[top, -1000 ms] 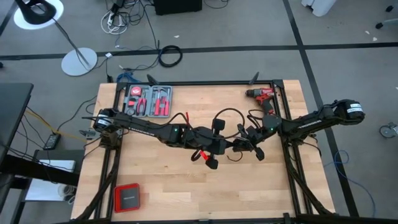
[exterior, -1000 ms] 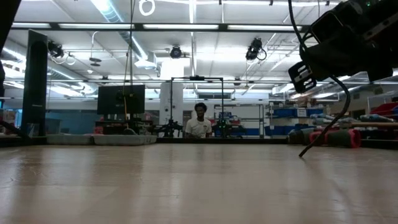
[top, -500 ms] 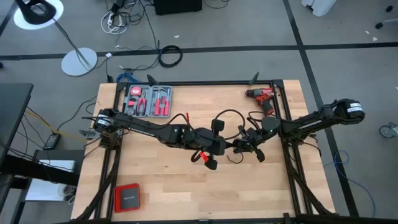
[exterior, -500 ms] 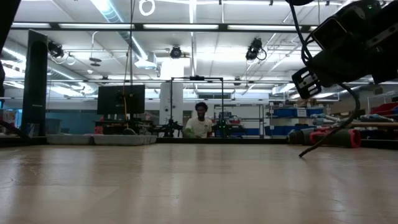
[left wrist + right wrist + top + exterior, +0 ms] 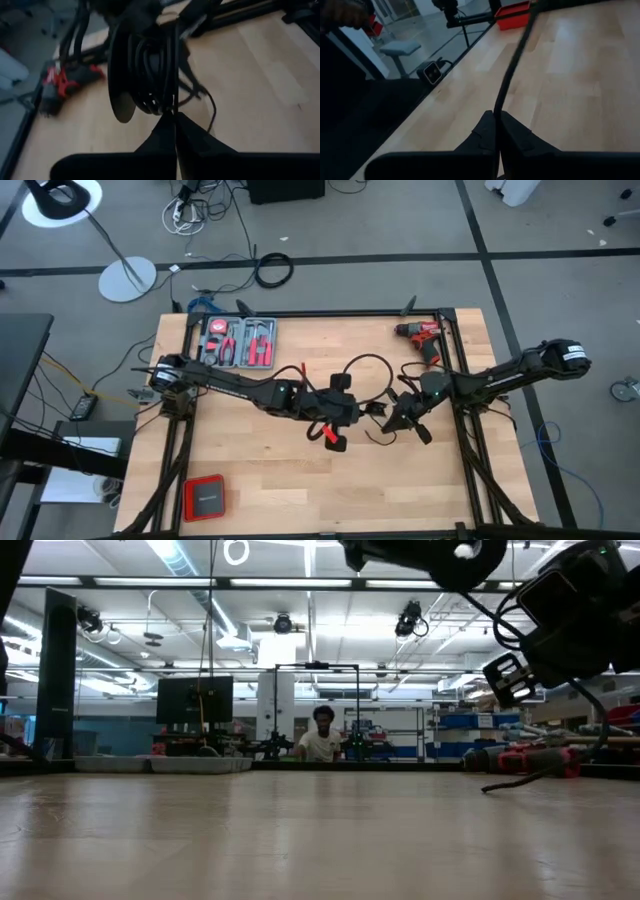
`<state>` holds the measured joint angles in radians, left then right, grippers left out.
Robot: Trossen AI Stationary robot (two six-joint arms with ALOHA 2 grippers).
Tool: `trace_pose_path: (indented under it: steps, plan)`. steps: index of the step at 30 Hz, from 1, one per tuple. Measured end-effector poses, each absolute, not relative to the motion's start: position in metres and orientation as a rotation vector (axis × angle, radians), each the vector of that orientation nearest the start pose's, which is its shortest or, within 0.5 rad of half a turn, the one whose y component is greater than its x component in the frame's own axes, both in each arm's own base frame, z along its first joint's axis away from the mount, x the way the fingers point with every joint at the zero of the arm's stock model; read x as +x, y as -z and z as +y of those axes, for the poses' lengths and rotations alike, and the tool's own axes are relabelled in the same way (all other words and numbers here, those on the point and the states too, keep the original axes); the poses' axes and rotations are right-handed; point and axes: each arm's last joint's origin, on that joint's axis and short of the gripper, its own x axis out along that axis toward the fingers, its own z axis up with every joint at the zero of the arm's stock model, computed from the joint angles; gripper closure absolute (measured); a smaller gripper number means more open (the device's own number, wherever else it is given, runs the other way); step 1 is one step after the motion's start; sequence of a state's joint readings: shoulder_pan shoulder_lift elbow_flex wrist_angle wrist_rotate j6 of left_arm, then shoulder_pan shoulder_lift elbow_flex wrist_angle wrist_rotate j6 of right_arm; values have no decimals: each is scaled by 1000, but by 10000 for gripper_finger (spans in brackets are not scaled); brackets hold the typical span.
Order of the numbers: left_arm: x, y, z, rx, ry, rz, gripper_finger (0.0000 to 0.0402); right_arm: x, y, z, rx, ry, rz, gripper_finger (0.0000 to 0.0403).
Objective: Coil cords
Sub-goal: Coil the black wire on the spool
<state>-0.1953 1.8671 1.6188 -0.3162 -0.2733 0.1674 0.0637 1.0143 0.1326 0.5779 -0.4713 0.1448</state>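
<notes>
Left gripper: the left gripper (image 5: pixel 338 412) sits near the middle of the table (image 5: pixel 280 480); in its wrist view the two fingers (image 5: pixel 167 131) are pressed together, pinching several gathered loops of the cord (image 5: pixel 150 75).
Right gripper: the right gripper (image 5: pixel 398 416) hangs just at 3 o'clock of the left one; in its wrist view the fingers (image 5: pixel 492 131) are closed on a single strand of the cord, which runs away from the tips over the wood.
Cord: thin and black, strung between the two grippers at table centre; one loop arches toward 12 o'clock above them, and a loose end curls on the wood toward 6 o'clock of the right gripper.
Low view: the cord hangs from the raised right gripper (image 5: pixel 560 620) and trails down to the tabletop.
Red drill: the red drill (image 5: pixel 420 335) lies toward 1 o'clock from the centre, near the far right corner.
Tool case: an open tool case (image 5: pixel 238 342) with red-handled tools lies toward 11 o'clock.
Red box: a flat red box (image 5: pixel 204 498) lies toward 7 o'clock, at the near left corner.
Person: a person (image 5: pixel 320 738) sits far off in the room beyond the table.
</notes>
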Motion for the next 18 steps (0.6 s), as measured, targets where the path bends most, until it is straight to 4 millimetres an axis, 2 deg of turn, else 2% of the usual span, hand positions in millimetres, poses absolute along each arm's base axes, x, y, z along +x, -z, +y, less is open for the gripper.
trace_pose_path:
  steps: [4, 11, 18]
  plan:
    - [422, -299, -68, 185, -58, 605, 402, 166, -153, 24, 175, -508, 333, 400]
    - [422, -292, -59, -69, 49, 678, 402, 166, -169, 26, 90, -459, 486, 400]
    - [418, -286, -56, -140, 46, 760, 402, 165, -195, 31, -35, -432, 481, 399]
